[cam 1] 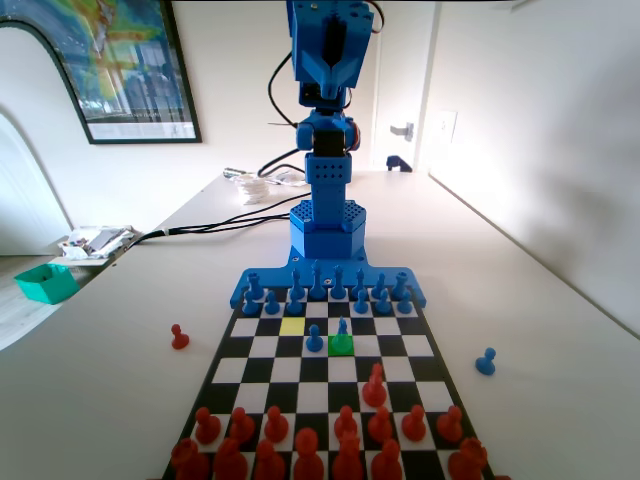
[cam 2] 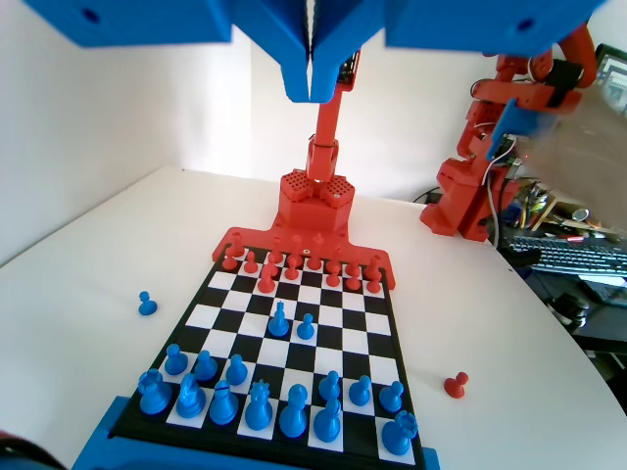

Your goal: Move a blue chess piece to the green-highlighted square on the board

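Fixed view, left to right: one red pawn lies off the board, one yellow square sits beside a round-headed blue pawn, one slender blue chess piece already stands on the single green-highlighted square, and one blue pawn rests on the table at right. That piece looks light, rigid, smooth plastic and easily tipped, so I judge a hold low on its narrow stem would be safest. Wrist view shows the gripper raised high over the board, jaws pressed together and empty.
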